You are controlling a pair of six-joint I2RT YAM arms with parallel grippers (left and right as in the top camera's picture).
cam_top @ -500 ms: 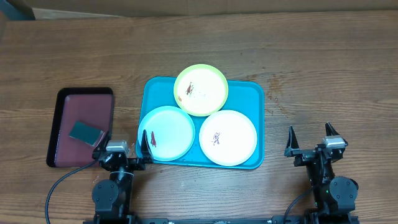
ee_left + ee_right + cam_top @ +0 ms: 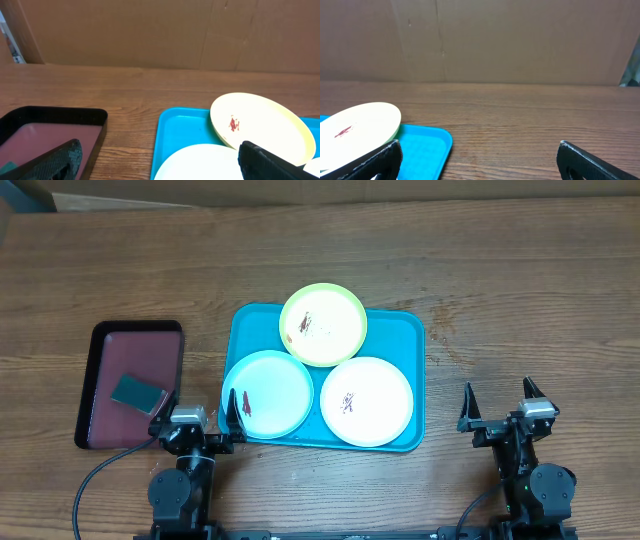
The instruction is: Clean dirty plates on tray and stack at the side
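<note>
progress: nothing cleaned | three plates (image 2: 366, 401) smeared, all on tray (image 2: 411, 330) | none stacked | left tool (image 2: 196, 418), right tool (image 2: 497, 404): both spread open, empty

Wood-grain table (image 2: 520, 290), brown, evenly lit. Plain brown cardboard backing (image 2: 125, 30) along far edge; vertical seam (image 2: 438, 40) visible in both wrist views.
</note>
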